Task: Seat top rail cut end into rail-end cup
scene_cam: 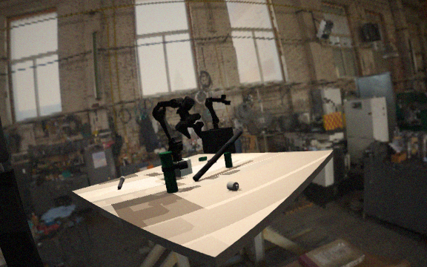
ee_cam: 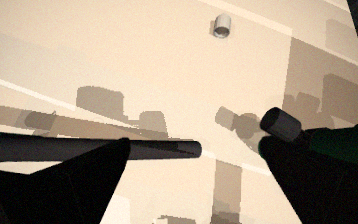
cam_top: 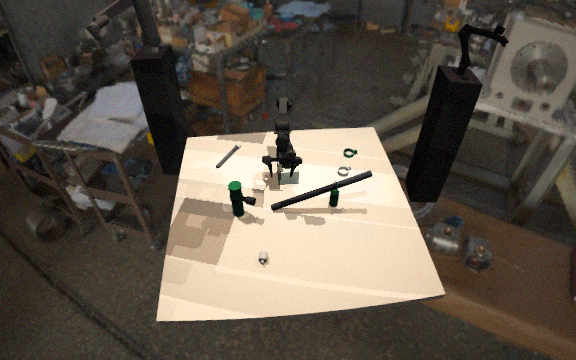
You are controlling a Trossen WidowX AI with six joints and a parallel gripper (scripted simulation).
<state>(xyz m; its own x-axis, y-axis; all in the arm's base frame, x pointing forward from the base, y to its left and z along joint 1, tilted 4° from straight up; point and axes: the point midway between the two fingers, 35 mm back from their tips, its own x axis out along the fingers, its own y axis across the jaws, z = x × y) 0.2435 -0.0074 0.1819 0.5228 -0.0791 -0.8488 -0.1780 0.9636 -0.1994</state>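
Cream counter with tan and grey-brown rectangular patches and pale stripes. Black jaws, spread wide with nothing between them, above a pale blue-grey base block. Long charcoal cylindrical rail just below the jaws; its cut end is dark grey. Dark green big post with a brighter green cap and a dark grey end cup. Short dark green post under the rail. Beyond the jaws: green ring, silver-grey ring, short dark grey rod. Small light grey cylinder on the counter.
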